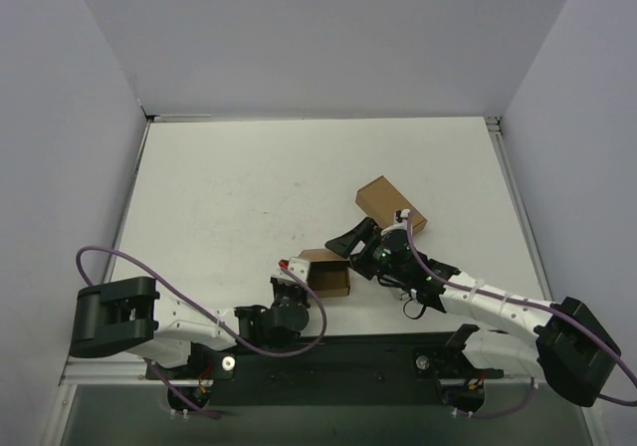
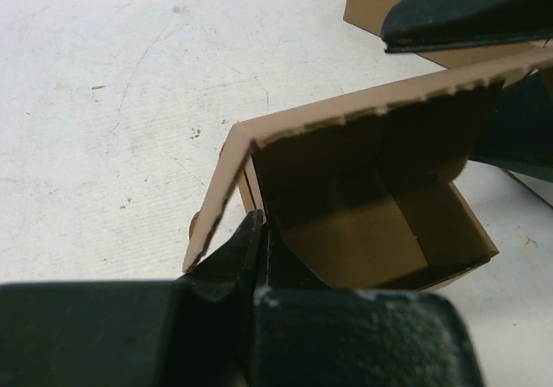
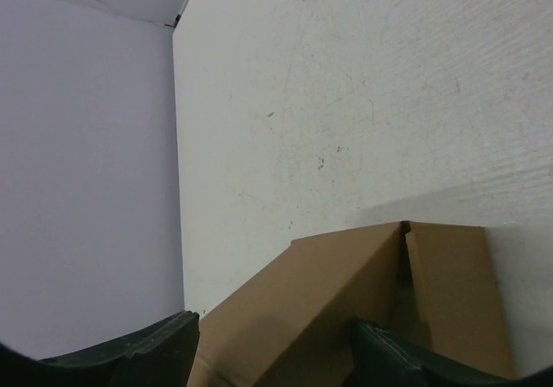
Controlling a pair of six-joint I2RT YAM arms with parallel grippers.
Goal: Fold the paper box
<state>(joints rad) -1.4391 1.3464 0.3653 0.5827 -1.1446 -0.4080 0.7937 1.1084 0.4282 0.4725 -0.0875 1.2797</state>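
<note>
Left claw (image 2: 257, 240) shut at a near corner of the paper box (image 1: 329, 275), right claw (image 1: 348, 242) spread over its raised lid (image 3: 320, 292) (box open, front-centre of desk (image 1: 219, 187)); I reckon lid-closing next: a steady downward push.

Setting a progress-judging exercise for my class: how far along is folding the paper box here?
Done: the paper box stands as a small carton, walls up, floor in place. In hand: the left end effector is shut at its near corner, and the open right end effector straddles the raised lid flap. Left: the top gapes open, so the lid needs lowering and tucking.
</note>
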